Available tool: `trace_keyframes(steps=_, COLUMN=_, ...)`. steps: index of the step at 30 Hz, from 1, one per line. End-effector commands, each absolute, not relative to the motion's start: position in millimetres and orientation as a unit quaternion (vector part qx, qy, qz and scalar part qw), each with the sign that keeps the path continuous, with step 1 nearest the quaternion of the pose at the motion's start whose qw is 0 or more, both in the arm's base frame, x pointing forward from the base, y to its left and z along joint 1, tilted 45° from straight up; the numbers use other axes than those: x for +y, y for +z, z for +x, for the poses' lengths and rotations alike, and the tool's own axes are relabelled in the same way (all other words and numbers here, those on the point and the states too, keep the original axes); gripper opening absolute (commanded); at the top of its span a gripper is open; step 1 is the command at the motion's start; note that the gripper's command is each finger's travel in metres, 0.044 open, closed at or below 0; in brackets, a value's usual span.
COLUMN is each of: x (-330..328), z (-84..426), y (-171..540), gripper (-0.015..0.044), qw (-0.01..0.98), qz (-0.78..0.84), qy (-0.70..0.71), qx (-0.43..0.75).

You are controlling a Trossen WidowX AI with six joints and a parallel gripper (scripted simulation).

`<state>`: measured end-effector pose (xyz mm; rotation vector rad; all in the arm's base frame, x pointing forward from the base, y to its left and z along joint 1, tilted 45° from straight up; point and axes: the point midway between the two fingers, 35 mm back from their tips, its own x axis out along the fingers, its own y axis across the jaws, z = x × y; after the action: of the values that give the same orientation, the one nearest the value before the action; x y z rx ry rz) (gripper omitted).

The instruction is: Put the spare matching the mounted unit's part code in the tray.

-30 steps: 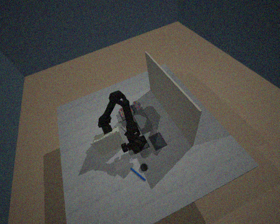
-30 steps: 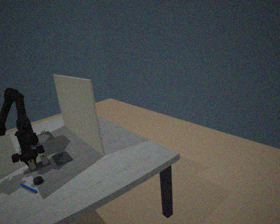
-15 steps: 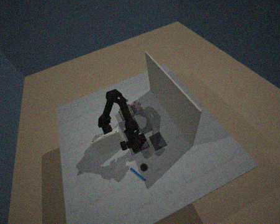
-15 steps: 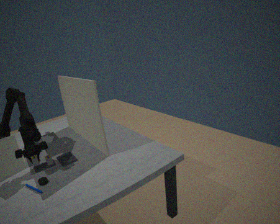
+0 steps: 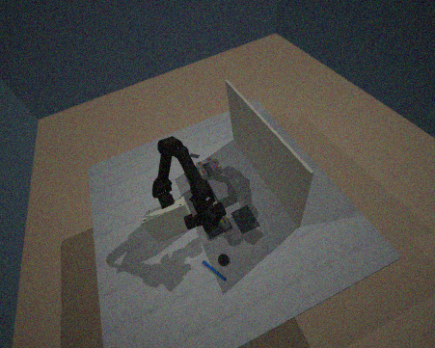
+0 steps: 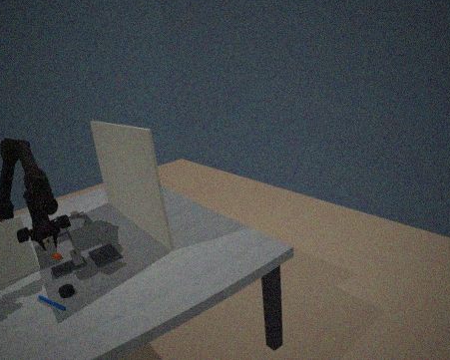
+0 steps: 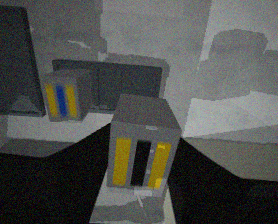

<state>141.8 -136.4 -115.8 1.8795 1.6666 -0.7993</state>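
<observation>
My gripper [image 6: 49, 244] is shut on a grey block [image 7: 143, 116] whose face has yellow, black and yellow stripes. In the wrist view it fills the space between the dark fingers, and it hangs above the surface. Another grey spare [image 7: 82, 92] [image 6: 76, 257], with yellow, blue and yellow stripes, stands at the dark rack [image 7: 130, 80] [image 6: 63, 269], left of the held block in the wrist view. A dark square tray [image 5: 245, 218] [image 6: 105, 255] [image 7: 15, 60] lies beside the rack. The mounted unit's code cannot be read here.
A tall pale panel [image 5: 269, 154] [image 6: 134, 184] stands beyond the tray. A lower pale panel [image 5: 165, 224] [image 6: 9, 254] stands by the arm. A black round thing [image 5: 224, 259] [image 6: 66, 290] and a blue stick [image 5: 214, 271] [image 6: 52, 302] lie nearer the front. An orange thing [image 6: 57, 256] is below the gripper.
</observation>
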Motion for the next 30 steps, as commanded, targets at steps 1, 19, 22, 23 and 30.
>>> trace_keyframes(steps=1, x=-150, z=143, y=-108, gripper=0.0000, qw=0.254, qz=0.688, qy=-0.295, qx=0.612)
trace_keyframes(steps=19, x=-199, z=150, y=-69, gripper=0.0000, qw=0.256, qz=0.686, qy=-0.296, qx=0.613)
trace_keyframes(steps=22, x=-205, z=163, y=-69, gripper=0.0000, qw=0.257, qz=0.686, qy=-0.297, qx=0.612)
trace_keyframes(steps=23, x=-206, z=167, y=-70, gripper=0.0000, qw=0.258, qz=0.686, qy=-0.297, qx=0.612)
trace_keyframes(steps=30, x=-216, z=197, y=-71, gripper=0.0000, qw=0.259, qz=0.686, qy=-0.298, qx=0.611)
